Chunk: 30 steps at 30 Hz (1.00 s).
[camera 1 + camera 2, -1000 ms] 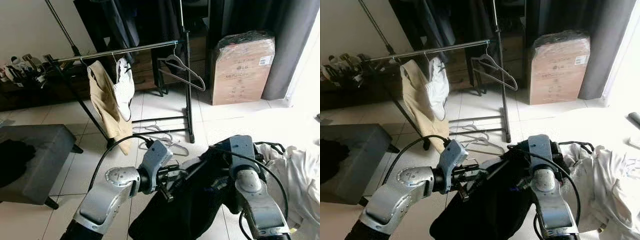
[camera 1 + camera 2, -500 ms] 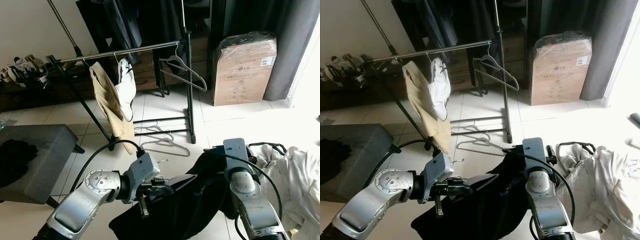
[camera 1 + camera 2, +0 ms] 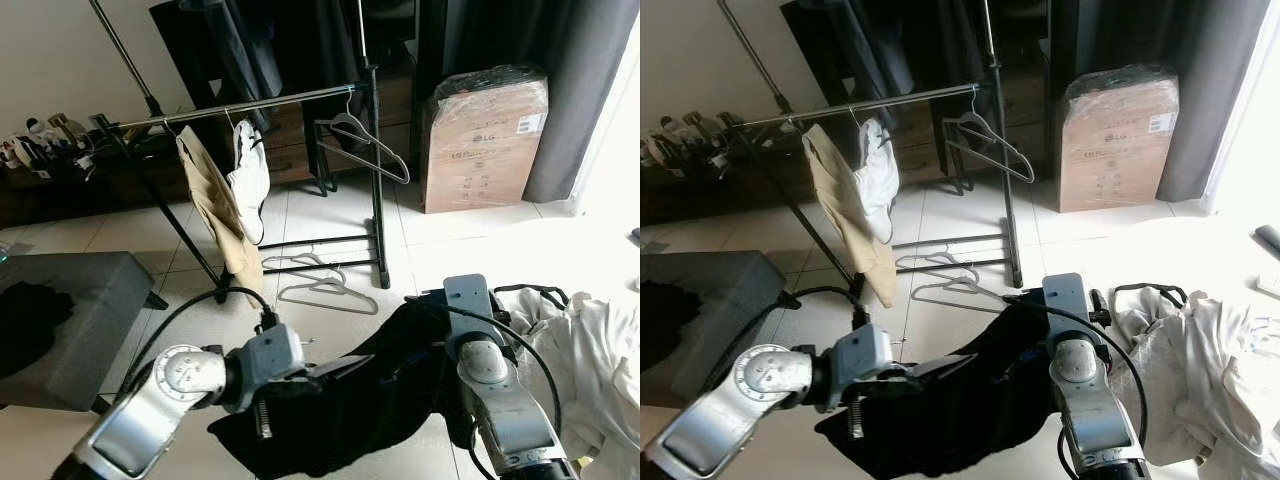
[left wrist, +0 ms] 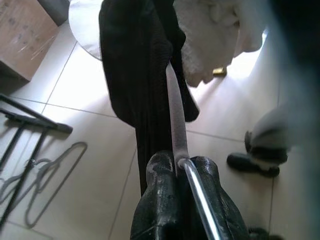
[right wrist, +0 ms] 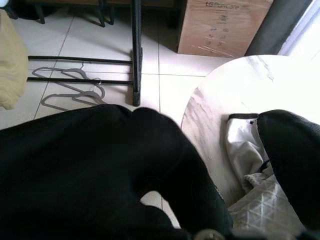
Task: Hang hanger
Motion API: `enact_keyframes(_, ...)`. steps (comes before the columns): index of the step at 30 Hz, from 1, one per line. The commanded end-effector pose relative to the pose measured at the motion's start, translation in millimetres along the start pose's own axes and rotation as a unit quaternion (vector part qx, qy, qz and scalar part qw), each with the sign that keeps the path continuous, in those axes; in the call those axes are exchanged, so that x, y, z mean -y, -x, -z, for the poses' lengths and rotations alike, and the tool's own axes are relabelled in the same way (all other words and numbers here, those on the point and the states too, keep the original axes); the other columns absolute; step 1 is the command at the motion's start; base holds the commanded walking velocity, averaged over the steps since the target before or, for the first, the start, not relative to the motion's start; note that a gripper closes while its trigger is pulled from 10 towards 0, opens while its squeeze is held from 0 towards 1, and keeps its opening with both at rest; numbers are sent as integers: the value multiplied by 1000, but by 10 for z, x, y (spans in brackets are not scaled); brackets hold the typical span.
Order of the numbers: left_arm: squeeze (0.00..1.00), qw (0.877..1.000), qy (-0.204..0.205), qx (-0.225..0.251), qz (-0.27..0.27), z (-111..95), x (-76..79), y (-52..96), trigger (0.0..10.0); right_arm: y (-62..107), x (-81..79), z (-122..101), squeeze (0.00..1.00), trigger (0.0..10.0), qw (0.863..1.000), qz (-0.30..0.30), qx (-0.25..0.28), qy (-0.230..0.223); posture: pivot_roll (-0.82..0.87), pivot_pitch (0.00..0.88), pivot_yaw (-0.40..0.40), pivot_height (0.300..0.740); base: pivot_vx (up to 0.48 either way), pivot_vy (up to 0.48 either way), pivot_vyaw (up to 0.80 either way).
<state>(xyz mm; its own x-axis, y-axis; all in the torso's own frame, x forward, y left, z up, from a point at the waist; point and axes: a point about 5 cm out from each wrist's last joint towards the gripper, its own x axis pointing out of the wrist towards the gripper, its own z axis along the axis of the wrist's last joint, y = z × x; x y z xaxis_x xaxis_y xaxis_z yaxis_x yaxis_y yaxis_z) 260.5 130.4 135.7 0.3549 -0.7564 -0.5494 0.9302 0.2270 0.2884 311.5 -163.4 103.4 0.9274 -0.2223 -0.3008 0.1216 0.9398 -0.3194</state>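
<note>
Left wrist view has the left gripper (image 4: pixel 181 167) pinched shut on the metal hanger (image 4: pixel 175 120), whose bar runs straight out from the fingertips into the black garment (image 4: pixel 135 75), so the cloth drapes from it. Beyond the jaws, the clothes rail (image 3: pixel 240 104) waits well apart, with spare hangers (image 3: pixel 325 290) on the floor. Further right, the right gripper (image 3: pixel 440 310) props the garment's far side, probably to keep it spread; whether its jaws are closed I cannot tell

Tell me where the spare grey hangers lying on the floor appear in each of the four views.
Left eye view: floor hangers, centre, by the rack's foot.
Right eye view: centre, by the same foot.
Left wrist view: lower left corner.
Right wrist view: upper left.
Shared landmark: cardboard box.
</note>
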Motion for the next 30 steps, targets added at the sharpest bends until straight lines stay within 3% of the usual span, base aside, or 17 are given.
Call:
enact_keyframes(1,0,994,21,-110,19,416,17,218,0,-64,413,-86,0,10000,996,92,19,1,-177,102,166,740,0,0,0)
enact_keyframes(4,0,989,1,-145,-12,508,-54,292,0,-67,418,-82,0,10000,996,91,17,3,-176,103,164,740,0,0,0)
enact_keyframes(5,0,981,-4,-182,-73,597,-175,329,0,-69,420,-76,0,10000,996,90,16,4,-175,103,164,740,0,0,0)
enact_keyframes(7,0,977,-7,-192,-93,621,-214,338,0,-69,420,-75,0,10000,996,89,16,4,-175,103,164,740,0,0,0)
enact_keyframes(8,0,958,-14,-230,-170,722,-349,367,0,-69,407,-71,0,10000,996,86,15,5,-175,104,163,740,0,0,0)
enact_keyframes(11,0,951,-19,-232,-205,736,-386,353,0,-69,363,-78,0,10000,997,75,16,3,-179,105,161,740,0,0,0)
enact_keyframes(15,0,959,-56,-215,-176,699,-343,331,0,-63,336,-85,0,10000,998,66,17,5,-177,107,159,740,0,0,0)
enact_keyframes(17,0,971,-58,-190,-131,674,-266,324,0,-65,335,-75,0,10000,998,64,16,6,-176,107,158,740,0,0,0)
enact_keyframes(18,0,979,-69,-176,-81,661,-188,349,0,-68,335,-71,0,10000,998,63,15,6,-176,108,157,740,0,0,0)
enact_keyframes(21,0,978,-76,-189,-37,699,-139,444,745,-73,329,-70,0,10000,998,57,16,9,-173,108,157,740,0,0,0)
enact_keyframes(25,0,973,-76,-217,-30,769,-172,537,39,-78,301,-56,0,10000,999,47,13,13,-170,108,155,740,0,0,0)
enact_keyframes(29,0,971,-89,-223,-14,797,-148,598,0,-68,243,-9,0,10000,999,23,3,21,-174,114,152,740,0,0,0)
enact_keyframes(30,0,970,-92,-222,-35,796,-200,609,784,-65,238,23,0,10000,999,20,-1,26,-170,116,151,740,0,0,0)
